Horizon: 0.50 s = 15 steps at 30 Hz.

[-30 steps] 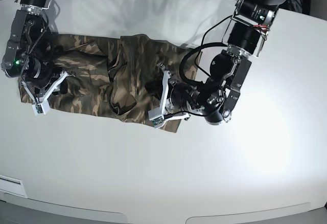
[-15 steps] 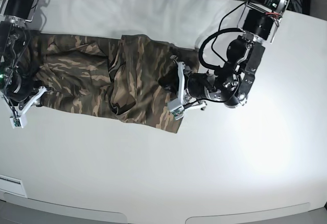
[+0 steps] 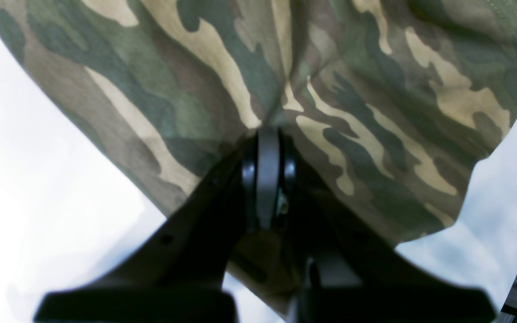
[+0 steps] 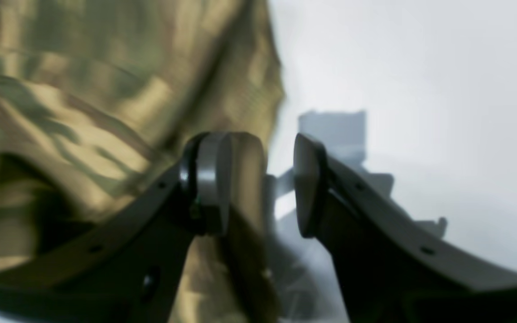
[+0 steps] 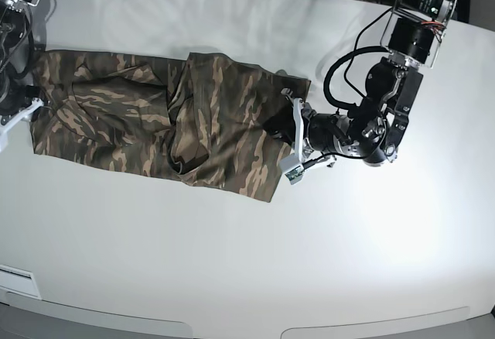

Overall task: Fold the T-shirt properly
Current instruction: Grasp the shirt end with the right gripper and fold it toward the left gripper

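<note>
left gripper (image 3: pixel 267 134) is shut over the t-shirt (image 5: pixel 155 122), cloth bunched. right gripper (image 4: pixel 263 179) spread, nothing in it, w/ shirt beside it on the white surface (image 5: pixel 232 261).

A white table (image 5: pixel 232 261) with a smooth, slightly glossy top carries one thing: the T-shirt (image 5: pixel 155 130), a camouflage cloth lying flat in a long, rumpled band. It stretches from near the table's left edge toward the middle, closer to the far edge than the near one, with creases bunched mid-length.
</note>
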Tool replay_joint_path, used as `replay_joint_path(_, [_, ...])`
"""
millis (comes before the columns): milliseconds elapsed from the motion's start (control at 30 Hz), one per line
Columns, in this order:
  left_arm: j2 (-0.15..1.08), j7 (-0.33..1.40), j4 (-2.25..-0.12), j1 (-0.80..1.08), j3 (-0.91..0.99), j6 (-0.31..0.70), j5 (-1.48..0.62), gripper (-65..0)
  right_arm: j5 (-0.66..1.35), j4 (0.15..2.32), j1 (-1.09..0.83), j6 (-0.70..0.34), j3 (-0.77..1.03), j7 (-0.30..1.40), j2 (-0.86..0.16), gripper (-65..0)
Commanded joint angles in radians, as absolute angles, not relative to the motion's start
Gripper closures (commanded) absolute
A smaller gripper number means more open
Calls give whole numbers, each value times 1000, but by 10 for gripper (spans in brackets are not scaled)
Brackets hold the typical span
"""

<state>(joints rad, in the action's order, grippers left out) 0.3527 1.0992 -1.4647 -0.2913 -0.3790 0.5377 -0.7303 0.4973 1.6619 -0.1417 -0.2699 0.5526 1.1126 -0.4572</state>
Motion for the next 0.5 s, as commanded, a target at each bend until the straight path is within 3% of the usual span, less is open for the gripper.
replay_joint_path(0, [371,1177,-1467,-292,-379,519,-664,0,501,1675,-136,-263,579,1081,-482,-260])
replay_joint_path(200, [371,1179,-1506,-291,-379,519,-664,0,635,1579,-149,-300,657,1085,-477,-343])
replay_joint_path(467, [371,1186,-1518,-291,-379,519,-664,0,844,1332,-149,-393,662,1074,-478,-348])
